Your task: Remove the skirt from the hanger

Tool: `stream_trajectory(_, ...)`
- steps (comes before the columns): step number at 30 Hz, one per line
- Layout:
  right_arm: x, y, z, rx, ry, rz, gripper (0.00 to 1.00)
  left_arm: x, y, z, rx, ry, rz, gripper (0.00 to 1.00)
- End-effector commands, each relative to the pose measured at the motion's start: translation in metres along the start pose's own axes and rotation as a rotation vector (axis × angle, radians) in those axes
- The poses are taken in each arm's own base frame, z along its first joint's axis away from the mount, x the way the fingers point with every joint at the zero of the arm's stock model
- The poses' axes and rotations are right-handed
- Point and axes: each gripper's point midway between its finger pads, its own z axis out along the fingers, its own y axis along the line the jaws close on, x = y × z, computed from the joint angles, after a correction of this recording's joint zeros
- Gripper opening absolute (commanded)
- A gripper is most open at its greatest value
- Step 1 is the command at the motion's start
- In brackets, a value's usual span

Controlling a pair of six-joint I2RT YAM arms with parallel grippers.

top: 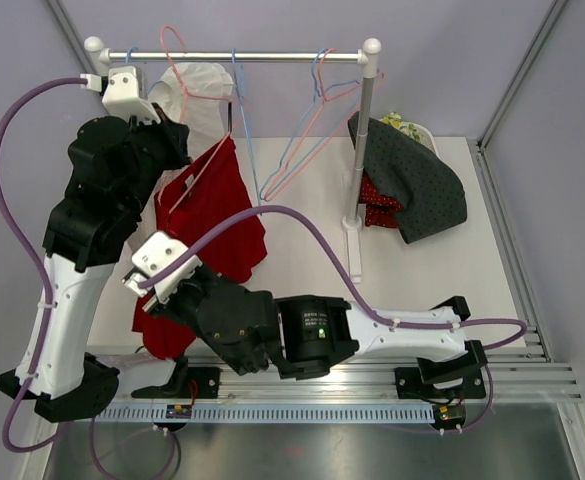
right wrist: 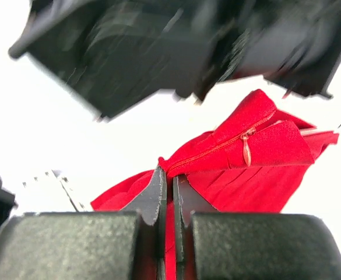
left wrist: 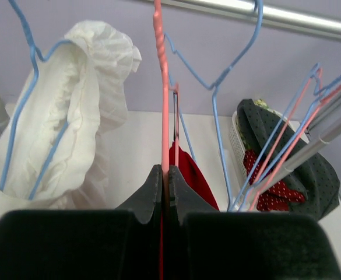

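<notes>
1. The red skirt [top: 212,215] hangs below my left gripper [left wrist: 165,181] and runs down into my right gripper [right wrist: 165,186], which is closed tight on a fold of its cloth. If I pull straight down, I think the waistband may catch on the hanger instead of sliding off.
2. The zipper [right wrist: 246,149] lies just past my right fingers. A hard tug could strain that seam.
3. My pinch of cloth is thin. It could slip out, and I would lose the skirt.
4. My left gripper is pressed closed on the pink hanger [left wrist: 163,116], whose wire rises from between my fingers. On smooth wire that hold could twist or slide when the right pulls.
5. Blue hangers [left wrist: 216,84] and a white garment [left wrist: 83,116] sit close on either side of my left hand. A jolt could tangle them or knock them.
6. The rail [top: 232,56] above my left hand stands on a slim post [top: 362,130]. A strong pull could tip it.
</notes>
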Motion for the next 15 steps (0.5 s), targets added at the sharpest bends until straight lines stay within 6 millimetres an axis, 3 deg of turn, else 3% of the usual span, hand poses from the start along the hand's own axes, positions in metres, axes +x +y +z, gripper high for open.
stream_trajectory(1, -0.065, 0.035, -0.057, -0.167, -0.15, 0.164, 0.0, -0.044, 0.007, 0.03, -0.104, -0.135, 0.039, 0.0)
stream_trajectory(7, -0.051, 0.062, -0.083, -0.204, -0.102, 0.158, 0.0, -0.062, 0.004, 0.048, -0.13, -0.16, 0.067, 0.0)
stream_trajectory(15, -0.019, 0.057, -0.092, -0.177, -0.04, 0.158, 0.0, -0.086, 0.012, 0.028, -0.167, -0.21, 0.092, 0.0)
